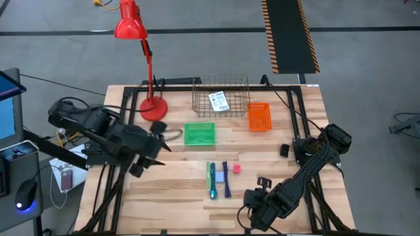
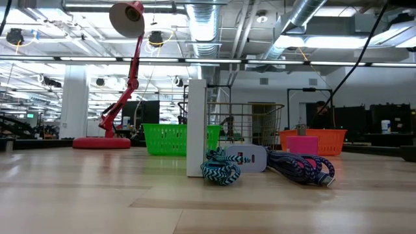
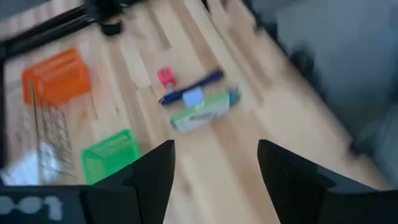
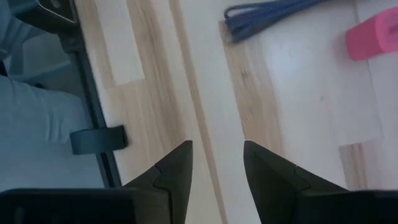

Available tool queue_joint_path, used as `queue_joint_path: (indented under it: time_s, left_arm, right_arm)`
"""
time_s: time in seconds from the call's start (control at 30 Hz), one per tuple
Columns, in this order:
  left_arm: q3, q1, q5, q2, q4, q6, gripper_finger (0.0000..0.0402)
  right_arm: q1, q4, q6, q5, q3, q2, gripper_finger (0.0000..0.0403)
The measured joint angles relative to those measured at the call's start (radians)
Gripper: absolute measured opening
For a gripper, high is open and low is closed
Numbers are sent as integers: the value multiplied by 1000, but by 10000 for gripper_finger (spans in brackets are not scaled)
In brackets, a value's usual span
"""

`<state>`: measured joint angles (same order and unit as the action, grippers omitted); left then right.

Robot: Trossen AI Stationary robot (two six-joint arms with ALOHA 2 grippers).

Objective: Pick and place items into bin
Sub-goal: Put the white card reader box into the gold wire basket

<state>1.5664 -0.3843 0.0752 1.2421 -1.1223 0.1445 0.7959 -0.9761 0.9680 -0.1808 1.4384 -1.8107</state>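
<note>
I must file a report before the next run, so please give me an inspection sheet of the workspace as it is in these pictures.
Surface: wooden table, bare near the front edge.
Job's things: teal-green item, dark blue item, pale blue-grey block and pink block lie grouped at centre front; white printed packet already in the wire basket.
Clutter: green basket, orange basket, red desk lamp.
Grippers: left gripper open, holding nothing, above the table's left side; right gripper part open, holding nothing, near the front right.
Cables: black cables along the right arm.
Surroundings: open hall; mouse left of the table.
</note>
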Motion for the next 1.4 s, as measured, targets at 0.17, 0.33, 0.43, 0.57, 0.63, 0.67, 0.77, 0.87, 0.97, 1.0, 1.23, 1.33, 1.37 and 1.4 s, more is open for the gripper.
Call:
queue_joint_path:
  time_s: [0.17,0.33,0.43,0.57,0.63,0.67,0.77,0.87,0.97,1.0,1.23,1.33,1.37,1.4]
  left_arm:
    - [0,-1,-19,88,-11,217,217]
    - [0,0,-8,185,-10,253,217]
    - [0,0,-27,239,-19,344,217]
    - [0,4,-52,299,-17,481,217]
    - [0,14,-54,320,-7,547,217]
    - [0,20,-53,331,-2,576,217]
    - [0,43,-53,349,18,645,217]
    - [3,57,-51,349,27,689,217]
    - [9,61,-33,349,41,722,217]
    - [16,61,-22,349,39,727,217]
    - [83,66,-26,378,28,737,217]
    - [148,90,-36,382,-1,743,217]
    - [179,101,-41,390,4,744,217]
    - [214,112,-44,396,1,748,217]
  right_arm:
    - [0,-44,0,57,0,0,135]
    - [3,-111,40,96,0,0,134]
    - [3,-164,68,89,0,0,133]
    - [3,-223,72,74,-1,31,136]
    - [3,-249,78,61,-1,66,138]
    - [3,-255,79,49,-1,92,138]
    - [6,-273,71,2,-1,172,139]
    - [11,-302,71,-57,0,254,137]
    - [16,-340,71,-92,0,317,137]
    - [15,-355,70,-98,0,335,137]
    - [7,-466,70,-110,0,407,137]
    - [7,-502,71,-110,-1,429,134]
    - [6,-515,71,-111,-1,437,134]
    - [6,-522,70,-111,-1,444,134]
